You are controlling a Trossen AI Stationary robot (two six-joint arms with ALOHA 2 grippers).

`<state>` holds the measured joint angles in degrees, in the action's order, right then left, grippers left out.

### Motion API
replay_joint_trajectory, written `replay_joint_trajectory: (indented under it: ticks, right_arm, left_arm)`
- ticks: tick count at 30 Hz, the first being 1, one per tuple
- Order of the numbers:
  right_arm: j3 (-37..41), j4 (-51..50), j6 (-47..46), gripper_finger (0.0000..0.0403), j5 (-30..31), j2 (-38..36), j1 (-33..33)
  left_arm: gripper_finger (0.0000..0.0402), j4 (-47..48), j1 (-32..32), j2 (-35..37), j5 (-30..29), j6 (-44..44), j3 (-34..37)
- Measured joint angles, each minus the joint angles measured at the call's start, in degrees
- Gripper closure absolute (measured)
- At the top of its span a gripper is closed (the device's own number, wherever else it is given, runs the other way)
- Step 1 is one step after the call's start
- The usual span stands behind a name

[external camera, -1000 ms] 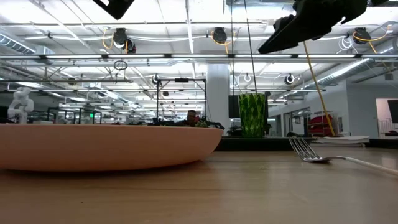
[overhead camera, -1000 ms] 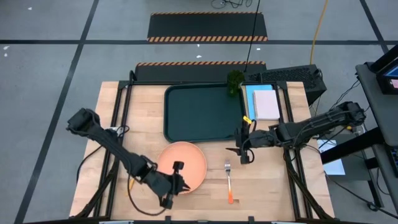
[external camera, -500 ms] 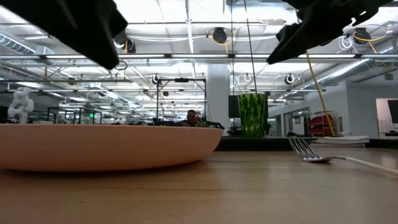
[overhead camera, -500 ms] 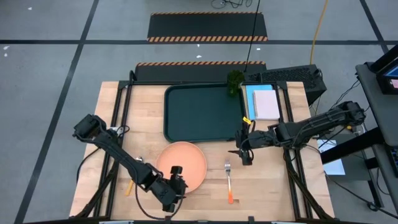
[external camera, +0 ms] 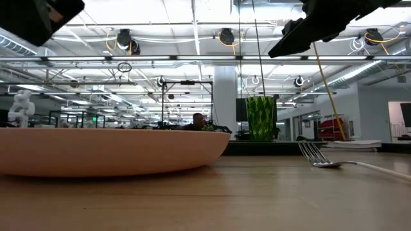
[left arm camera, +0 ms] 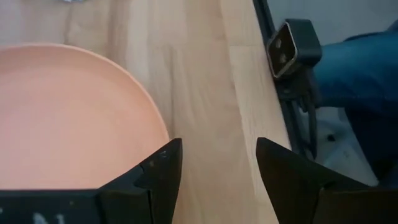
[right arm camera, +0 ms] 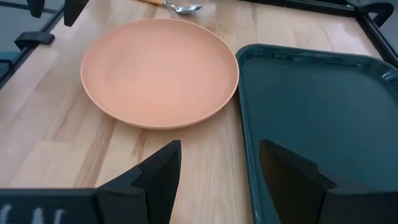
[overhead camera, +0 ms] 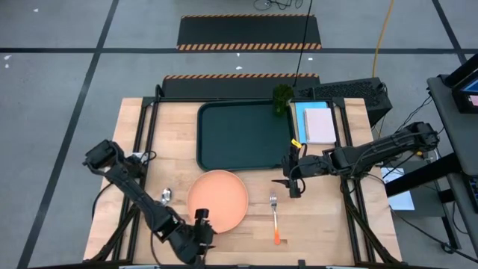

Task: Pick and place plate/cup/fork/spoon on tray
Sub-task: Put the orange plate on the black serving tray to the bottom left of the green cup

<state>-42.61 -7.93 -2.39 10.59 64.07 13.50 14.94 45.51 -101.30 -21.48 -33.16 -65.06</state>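
The salmon plate (overhead camera: 217, 201) lies flat on the wooden table, just near of the dark tray (overhead camera: 245, 136). My left gripper (overhead camera: 200, 223) hovers open at the plate's near-left rim (left arm camera: 149, 118), with bare wood between its fingers (left arm camera: 217, 168). My right gripper (overhead camera: 293, 178) waits open above the table, off the tray's near right corner. The fork (overhead camera: 275, 219) lies right of the plate, orange handle toward the near edge. The spoon's bowl (overhead camera: 166, 196) shows left of the plate, its handle hidden under my left arm. The green cup (overhead camera: 281, 99) stands at the tray's far right corner.
A pink-and-blue notepad (overhead camera: 317, 123) lies right of the tray. Black frame rails run along the table's left and right sides. A small black camera (left arm camera: 292, 45) sits at the near table edge, with blue cloth (left arm camera: 360, 68) beyond it. Bare wood lies between plate and fork.
My left gripper has swung off the plate's near part toward the table's near-left, sinking a little and rolling. The plate has stayed where it was. As the arm moved, the spoon's bowl came into view left of the plate. My right arm has kept still.
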Motion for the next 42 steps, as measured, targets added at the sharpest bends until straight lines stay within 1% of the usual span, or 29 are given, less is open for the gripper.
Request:
replay_joint_trajectory:
  ticks: [3,6,10,15,22,24,27,30,33,37,38,39,42]
  right_arm:
    - [0.00,-0.21,-1.65,0.0193,-0.06,0.00,0.13]
    - [0.00,-0.94,-3.48,0.0193,-0.20,0.00,0.13]
    - [-0.02,-1.48,-5.75,0.0193,-0.31,0.00,0.41]
    - [-0.02,-1.59,-5.92,0.0193,-0.31,0.00,1.93]
    - [-0.02,-1.72,-5.00,0.0193,-0.20,0.00,2.54]
    - [-0.02,-1.67,-4.60,0.0193,-0.20,0.00,2.54]
    - [-0.02,-1.61,-4.44,0.0193,-0.18,0.00,2.54]
    - [-0.02,-1.61,-4.44,0.0193,-0.17,0.00,2.52]
    - [-0.02,-1.60,-4.44,0.0193,-0.17,0.00,2.51]
    - [-0.04,-1.17,-3.97,0.0193,-0.15,0.00,2.51]
    - [-0.04,-1.08,-3.79,0.0193,-0.17,0.00,2.51]
    - [-0.03,-0.98,-3.60,0.0193,-0.15,0.00,2.51]
    - [-0.05,-0.62,-2.65,0.0193,-0.15,0.02,2.49]
  left_arm:
    - [0.0192,0.32,1.15,0.00,-3.28,0.08,0.00]
    - [0.0192,0.18,1.67,-0.66,-4.94,1.72,0.02]
    - [0.0192,0.30,1.74,-3.20,-5.13,4.08,0.07]
    - [0.0192,0.22,0.50,-6.40,-4.71,4.79,0.12]
    - [0.0193,2.07,-1.39,-8.93,-4.68,2.99,0.11]
    - [0.0199,1.52,-1.77,-9.44,-4.95,2.84,0.07]
    - [0.0222,1.66,-1.98,-10.10,-4.96,2.60,0.11]
    - [0.0259,1.38,-2.04,-10.14,-4.97,1.72,0.11]
    - [0.0305,-0.57,-2.15,-10.08,-4.97,0.99,0.11]
    - [0.0375,-5.48,-2.49,-9.03,-4.29,2.79,0.00]
    - [0.0386,-6.30,-2.52,-8.88,-3.71,3.02,-0.02]
    - [0.0391,-6.02,-2.52,-8.48,-3.63,3.59,0.04]
    - [0.0388,-6.37,-3.16,-7.40,-2.53,3.97,-0.87]
